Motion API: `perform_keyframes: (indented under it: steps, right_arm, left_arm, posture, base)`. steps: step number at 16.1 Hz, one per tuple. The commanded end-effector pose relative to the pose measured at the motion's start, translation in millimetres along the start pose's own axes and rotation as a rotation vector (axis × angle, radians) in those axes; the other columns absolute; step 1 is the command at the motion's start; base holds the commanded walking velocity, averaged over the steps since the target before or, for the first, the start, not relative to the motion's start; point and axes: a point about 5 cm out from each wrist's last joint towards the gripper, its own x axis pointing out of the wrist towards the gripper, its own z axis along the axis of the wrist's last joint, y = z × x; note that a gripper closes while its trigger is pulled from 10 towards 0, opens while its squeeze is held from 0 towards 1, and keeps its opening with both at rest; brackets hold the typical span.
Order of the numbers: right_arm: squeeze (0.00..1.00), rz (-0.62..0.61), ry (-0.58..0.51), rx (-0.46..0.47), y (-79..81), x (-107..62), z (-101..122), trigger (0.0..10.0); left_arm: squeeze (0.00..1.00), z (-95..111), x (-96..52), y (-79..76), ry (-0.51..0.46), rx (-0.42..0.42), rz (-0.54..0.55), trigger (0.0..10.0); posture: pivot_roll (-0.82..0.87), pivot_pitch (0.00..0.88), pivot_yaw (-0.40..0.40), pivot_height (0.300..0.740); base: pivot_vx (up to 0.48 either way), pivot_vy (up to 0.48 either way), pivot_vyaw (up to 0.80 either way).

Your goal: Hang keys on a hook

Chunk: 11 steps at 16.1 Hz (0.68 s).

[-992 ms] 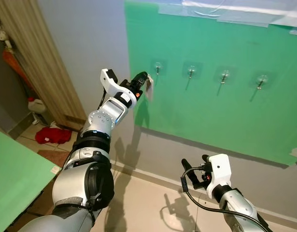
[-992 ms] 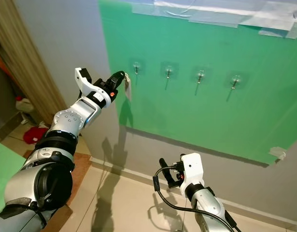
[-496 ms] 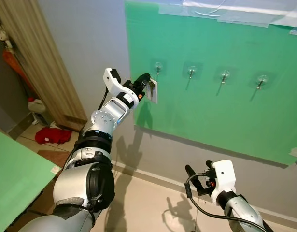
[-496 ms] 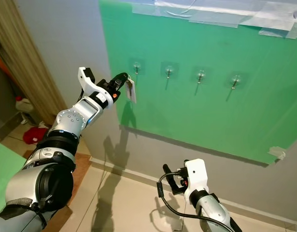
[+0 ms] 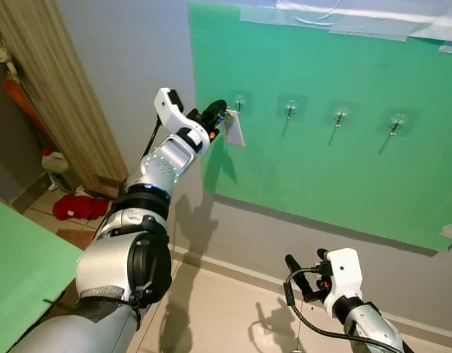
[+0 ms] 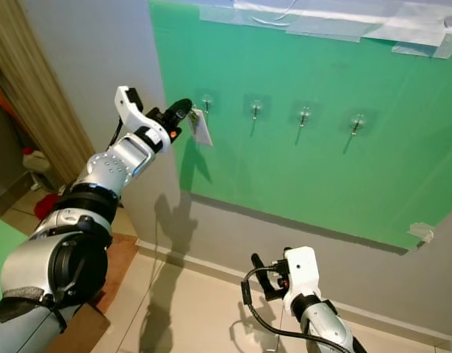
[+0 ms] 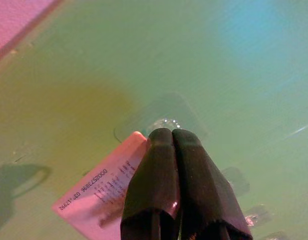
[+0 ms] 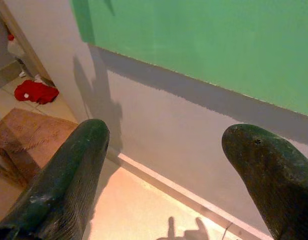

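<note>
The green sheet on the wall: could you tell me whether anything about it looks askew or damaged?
Yes: the green sheet is taped on crookedly along the top, and its lower right corner is held by a crumpled piece of tape. The four hooks sit in an even row.

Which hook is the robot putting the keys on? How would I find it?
Find the big green sheet on the grey wall; four clear hooks sit in a row across it. It is the leftmost hook. Unlike the others, it has the left gripper right beside it, holding keys with a white tag.
</note>
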Motion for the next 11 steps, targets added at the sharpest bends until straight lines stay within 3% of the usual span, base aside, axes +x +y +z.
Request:
perform_keyframes:
  steps: [1, 6, 11]
  right_arm:
    - [0.0, -0.011, -0.025, -0.006, -1.7, -0.7, 3.4, 10.0]
    - [0.0, -0.004, -0.024, -0.006, 0.8, -6.7, -0.5, 10.0]
    - [0.0, -0.014, -0.035, -0.001, 4.4, -17.9, 7.0, 10.0]
  left_arm:
    - [0.0, 5.6, 3.2, -5.3, 0.002, 0.042, 0.001, 10.0]
    - [0.0, 0.0, 7.1, -7.4, 0.028, 0.077, 0.012, 10.0]
    - [0.0, -10.8, 5.9, 0.5, 0.051, 0.08, 0.055, 10.0]
  posture:
    - [-0.23, 0.0, 0.103, 0.722]
    - [-0.24, 0.0, 0.114, 0.722]
    - [-0.26, 0.011, 0.116, 0.722]
  base:
    - [0.0, 0.0, 0.0]
    - [0.0, 0.0, 0.0]
    - [0.0, 0.0, 0.0]
